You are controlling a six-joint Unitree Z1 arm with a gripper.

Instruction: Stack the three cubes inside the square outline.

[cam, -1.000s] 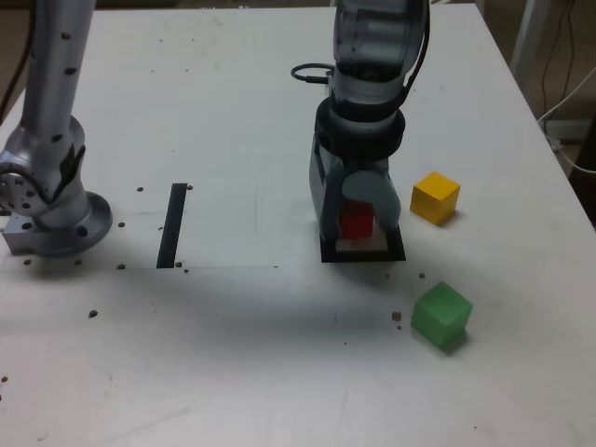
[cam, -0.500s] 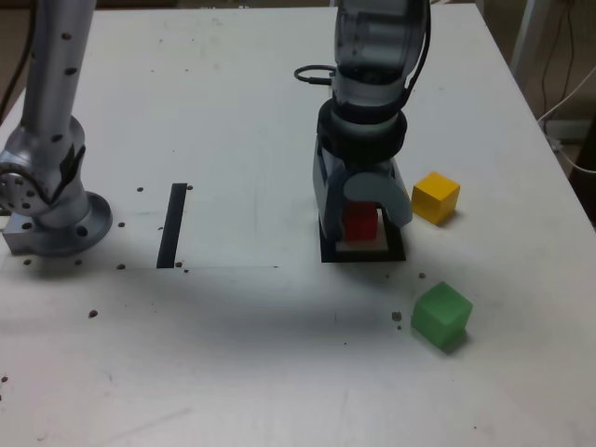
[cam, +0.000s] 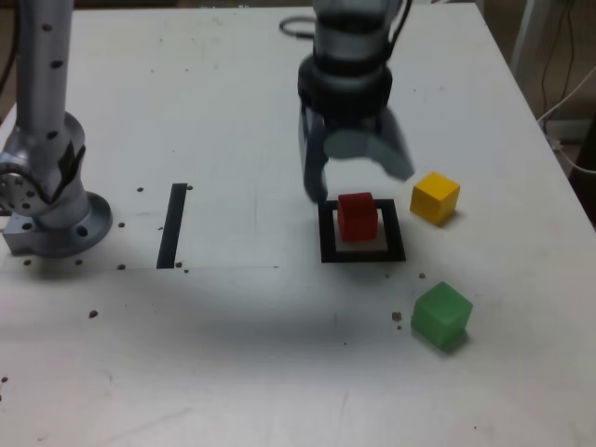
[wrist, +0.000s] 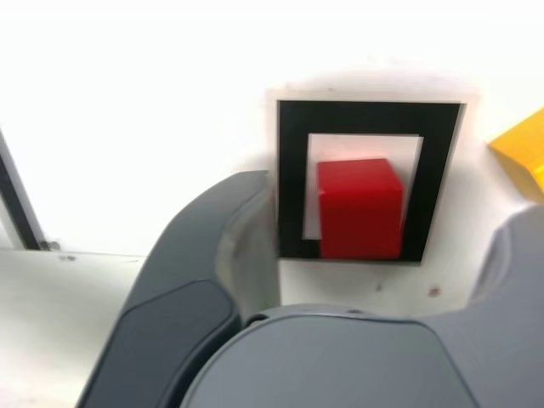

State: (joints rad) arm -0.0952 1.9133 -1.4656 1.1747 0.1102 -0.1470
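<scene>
Placement of the red cube (cam: 358, 216) looks finished: it sits on the white centre of the square outline (cam: 327, 233), a little toward one side of it in the wrist view, free of any grip. Above and just behind it the fingers (cam: 315, 175) of the gripper (cam: 358, 177) hang spread wide, holding nothing.

The step in hand, as I judge it, is clearing away and fetching a second block. The yellow cube (cam: 436, 196) lies just beside the square outline, on the exterior view's right and slightly behind; the green cube (cam: 441, 315) lies near the outline's front right corner, further off.

To do this well, lift clear of the red cube before swinging sideways, so neither finger clips it. The yellow cube sits turned relative to the outline, so the wrist should rotate to meet two flat faces, not corners. Keep the fingers wide on the way down and close only once they straddle the block near the surface (cam: 233, 112).
</scene>
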